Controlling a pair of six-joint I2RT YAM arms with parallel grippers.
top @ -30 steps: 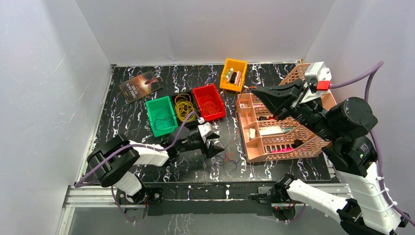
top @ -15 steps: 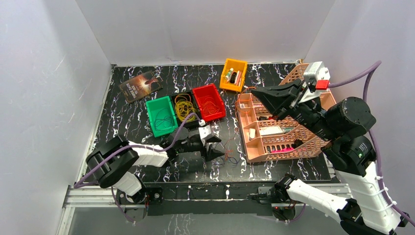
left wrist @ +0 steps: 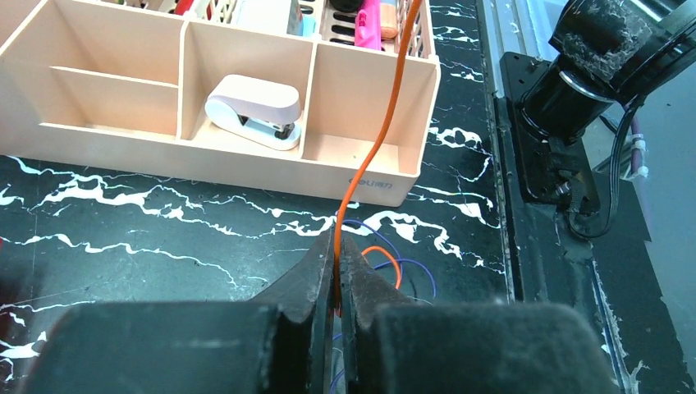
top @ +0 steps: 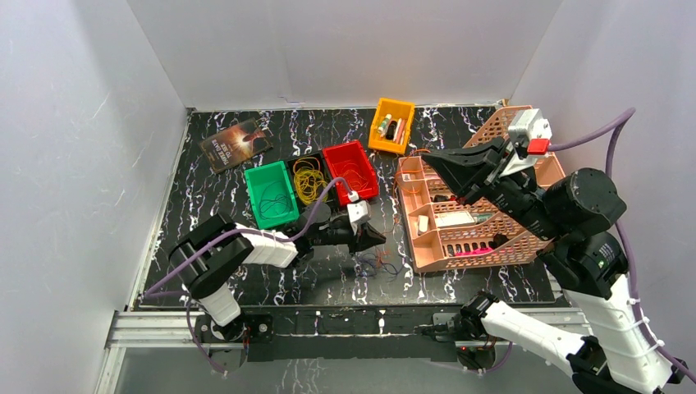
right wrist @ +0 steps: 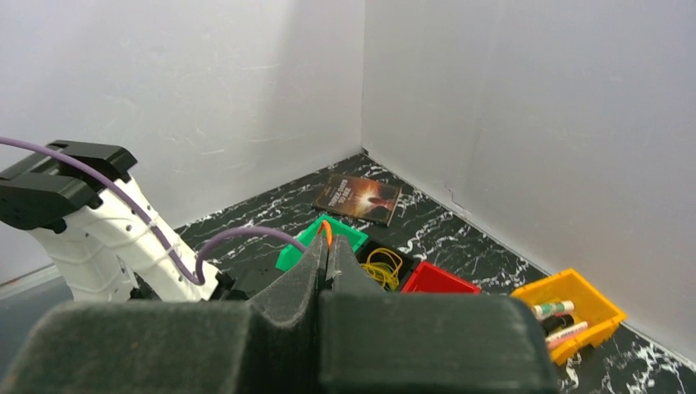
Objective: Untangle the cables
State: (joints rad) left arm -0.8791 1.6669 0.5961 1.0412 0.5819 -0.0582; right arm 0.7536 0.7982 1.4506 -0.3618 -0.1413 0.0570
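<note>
Left wrist: thin, curving orange cable (left wrist: 386, 123)

The left arm (top: 246, 250) and the right arm (top: 603, 308) are built of white link shells joined by round black housings, a lilac cable (top: 308, 215) is run along each, the left gripper (left wrist: 338, 245) and right gripper (right wrist: 326, 246) are fitted with black tapered fingers, and a red tab (top: 537, 146) is fixed to the right wrist's white block.

No text is reading clearly: a faint embossed word is showing on the beige plastic organiser tray's front wall (left wrist: 377, 182), and the dark book cover's (top: 235, 144) lettering is appearing too small.
</note>
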